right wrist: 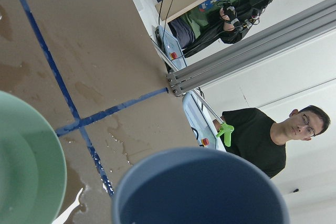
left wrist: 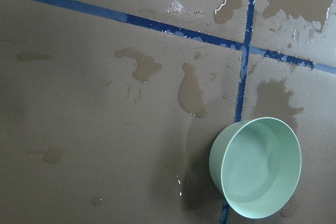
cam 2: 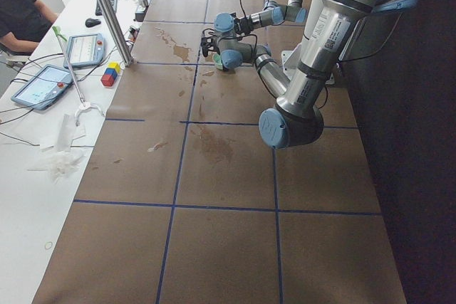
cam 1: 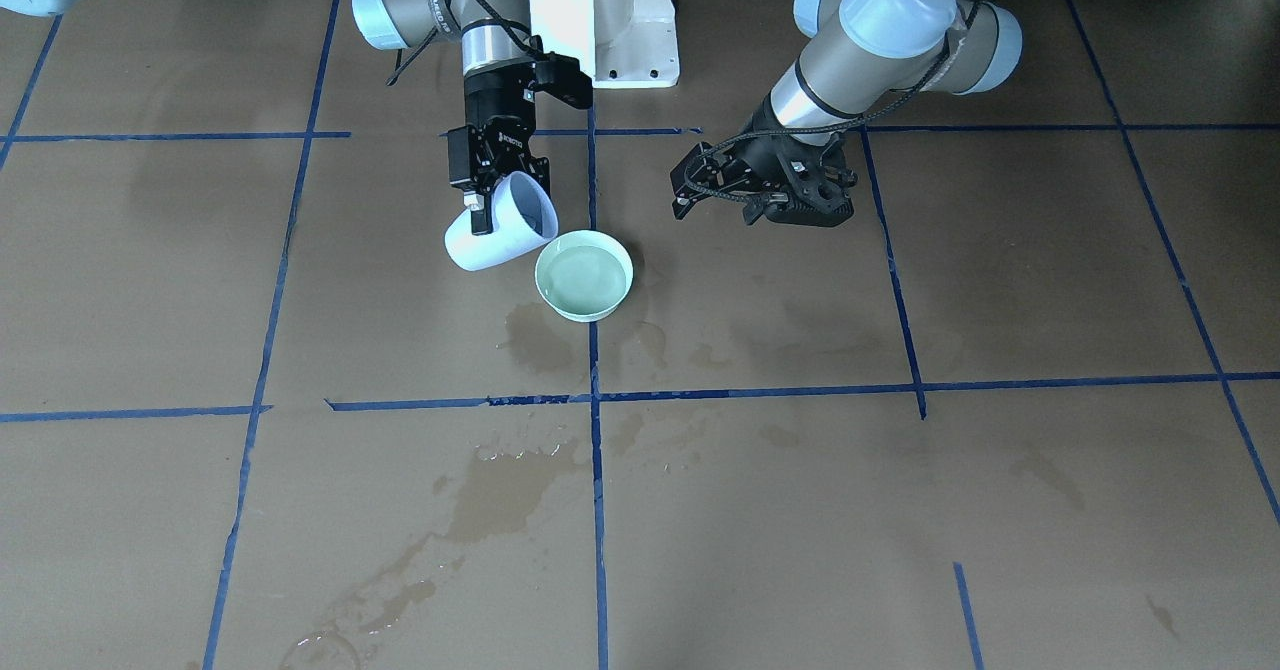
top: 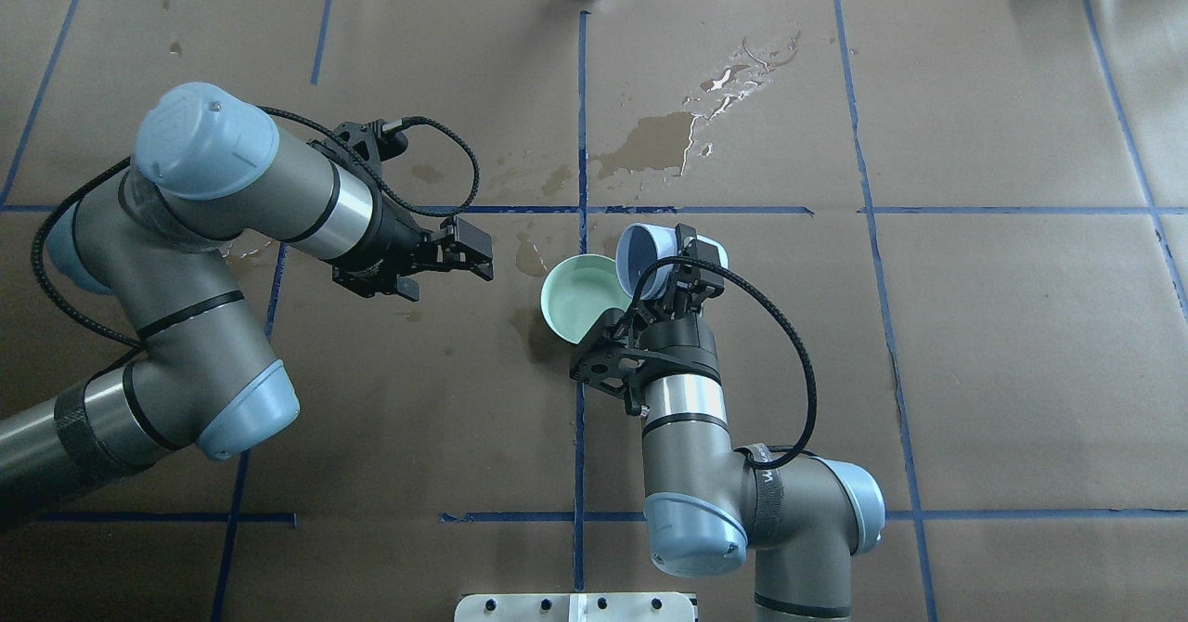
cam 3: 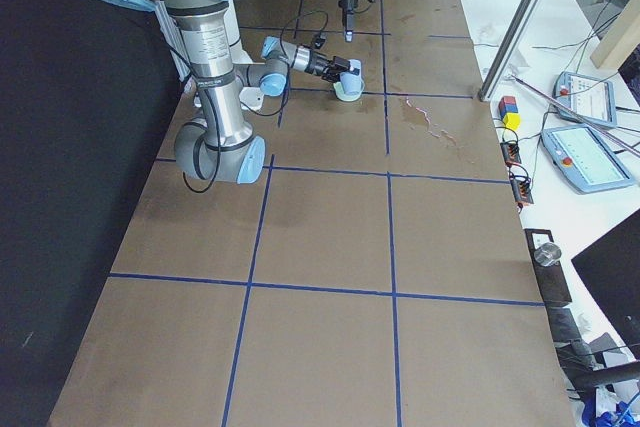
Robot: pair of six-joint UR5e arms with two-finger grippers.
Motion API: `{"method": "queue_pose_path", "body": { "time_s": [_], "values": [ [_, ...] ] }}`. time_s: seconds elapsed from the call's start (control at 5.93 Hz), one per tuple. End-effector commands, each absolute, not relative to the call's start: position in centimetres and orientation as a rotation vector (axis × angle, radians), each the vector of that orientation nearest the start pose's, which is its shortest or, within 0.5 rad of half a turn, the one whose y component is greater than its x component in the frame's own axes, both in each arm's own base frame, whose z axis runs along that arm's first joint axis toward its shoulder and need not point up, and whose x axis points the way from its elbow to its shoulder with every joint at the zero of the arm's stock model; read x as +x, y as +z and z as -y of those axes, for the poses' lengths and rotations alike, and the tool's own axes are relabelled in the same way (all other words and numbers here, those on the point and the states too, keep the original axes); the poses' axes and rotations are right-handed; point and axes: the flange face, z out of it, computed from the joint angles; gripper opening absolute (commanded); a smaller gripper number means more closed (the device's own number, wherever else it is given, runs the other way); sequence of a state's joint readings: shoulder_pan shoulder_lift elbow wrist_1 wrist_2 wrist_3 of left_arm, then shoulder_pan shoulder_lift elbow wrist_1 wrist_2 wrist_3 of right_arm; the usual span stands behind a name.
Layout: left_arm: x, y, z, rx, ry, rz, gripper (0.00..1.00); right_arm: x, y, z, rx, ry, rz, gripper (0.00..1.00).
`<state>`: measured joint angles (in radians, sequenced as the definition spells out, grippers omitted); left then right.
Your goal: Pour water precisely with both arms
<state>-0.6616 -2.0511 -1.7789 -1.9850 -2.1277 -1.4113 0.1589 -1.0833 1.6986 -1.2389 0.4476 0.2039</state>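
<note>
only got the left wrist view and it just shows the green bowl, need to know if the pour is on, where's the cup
Observer: The right gripper holds the pale blue cup, tipped on its side with its mouth toward the bowl.
Operator: over the bowl or beside it
Observer: In the overhead view the cup's mouth overlaps the bowl's rim; no stream shows there.
Operator: and my own arm
Observer: The left gripper hangs apart from the bowl, holding nothing.
</note>
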Motion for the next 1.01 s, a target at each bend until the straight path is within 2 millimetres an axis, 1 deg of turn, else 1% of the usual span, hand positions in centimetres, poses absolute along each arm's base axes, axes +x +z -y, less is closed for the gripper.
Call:
{"method": "queue_pose_path", "body": {
  "time_s": [0.0, 0.17, 0.34, 0.51, 0.67, 0.84],
  "values": [
    [43.9, 23.9, 44.4, -0.029, -0.135, -1.179, 1.00, -57.7, 25.2, 31.8, 1.297, -0.604, -0.225, 0.03],
    [44.0, 23.8, 44.4, -0.028, -0.135, -1.180, 1.00, -57.8, 25.1, 31.9, 1.285, -0.660, -0.288, 0.03],
    [44.0, 23.8, 44.4, -0.028, -0.135, -1.180, 1.00, -58.0, 25.4, 31.9, 1.281, -0.671, -0.305, 0.03],
    [43.9, 23.9, 44.4, -0.029, -0.135, -1.179, 1.00, -58.5, 26.2, 32.0, 1.272, -0.691, -0.327, 0.03],
    [43.9, 23.9, 44.4, -0.029, -0.135, -1.179, 1.00, -58.8, 26.4, 32.1, 1.264, -0.746, -0.373, 0.03],
    [43.9, 23.9, 44.4, -0.029, -0.135, -1.179, 1.00, -58.8, 26.1, 32.1, 1.263, -0.776, -0.398, 0.03]
  ]
}}
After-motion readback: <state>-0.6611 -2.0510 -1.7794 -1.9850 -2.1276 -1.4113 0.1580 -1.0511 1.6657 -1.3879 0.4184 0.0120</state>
